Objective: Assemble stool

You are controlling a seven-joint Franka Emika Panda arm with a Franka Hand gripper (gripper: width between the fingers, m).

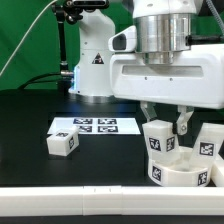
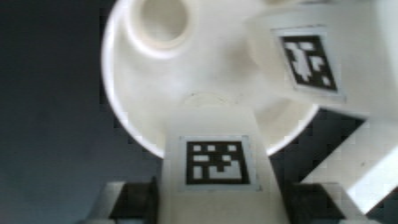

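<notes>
Your tool (image 1: 166,122) was clenched on a white blocky plastic leg (image 2: 217,158) bearing a black-and-white tag. It held the leg upright against the low round white plastic seat (image 2: 178,90), probably so it could be pressed or turned into its socket. The seat sat on the black tabletop (image 1: 30,120) at the exterior view's right, well apart from a loose white tagged leg (image 1: 62,143). The seat's front rim hid the joint itself, so you couldn't tell whether the leg was fully home.
</notes>
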